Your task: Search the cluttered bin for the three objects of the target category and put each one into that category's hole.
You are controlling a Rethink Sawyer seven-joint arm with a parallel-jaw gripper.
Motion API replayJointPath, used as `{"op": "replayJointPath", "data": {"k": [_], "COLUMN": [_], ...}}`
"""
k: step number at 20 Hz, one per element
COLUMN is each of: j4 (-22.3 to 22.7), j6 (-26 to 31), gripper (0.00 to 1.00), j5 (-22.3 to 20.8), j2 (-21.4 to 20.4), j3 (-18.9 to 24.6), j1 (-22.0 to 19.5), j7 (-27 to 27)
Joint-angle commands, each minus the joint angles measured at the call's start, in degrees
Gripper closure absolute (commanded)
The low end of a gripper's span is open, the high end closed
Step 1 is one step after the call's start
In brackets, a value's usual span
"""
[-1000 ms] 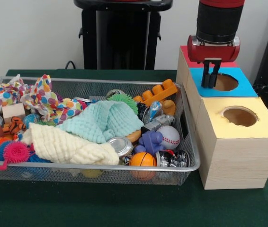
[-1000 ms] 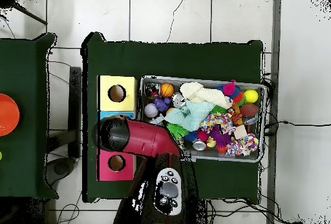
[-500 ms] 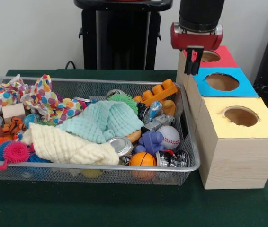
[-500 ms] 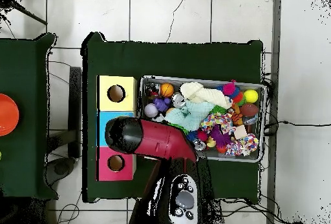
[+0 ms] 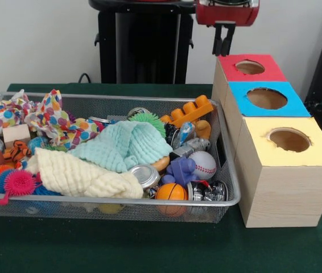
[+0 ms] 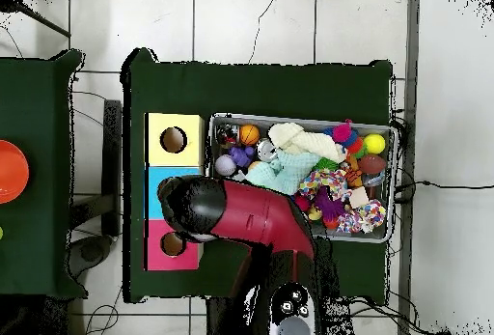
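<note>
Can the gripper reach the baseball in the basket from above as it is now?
Probably yes: the baseball lies uncovered near the basket's right end, and the gripper hangs high and empty beside it.

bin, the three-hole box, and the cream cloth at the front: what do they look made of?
Bin: metal wire mesh, silvery; the contents show through its walls. Box: pale wood or wood-look board, grain lines on the side, with matte red, blue and yellow tops. Cream cloth: soft fabric, waffle-like texture, folds.
</note>
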Motion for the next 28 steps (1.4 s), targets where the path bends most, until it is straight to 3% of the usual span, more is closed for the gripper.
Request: {"op": "replayJointPath", "data": {"k": [1, 9, 14, 28], "j4": [-1.20, 1.49, 2.66, 5.74], "j6": [-0.58, -10.67, -16.69, -26.27], "gripper": [1.00, 1.00, 1.00, 1.00], "j5": [-3.99, -6.57, -8.31, -8.18], "j2": [1.83, 6.32, 8.69, 13.09], "j3": [3.97, 7.03, 8.05, 8.45], "j1": [-4.78, -9.14, -9.83, -7.23], "j7": [-0.63, -1.81, 0.34, 7.70]}}
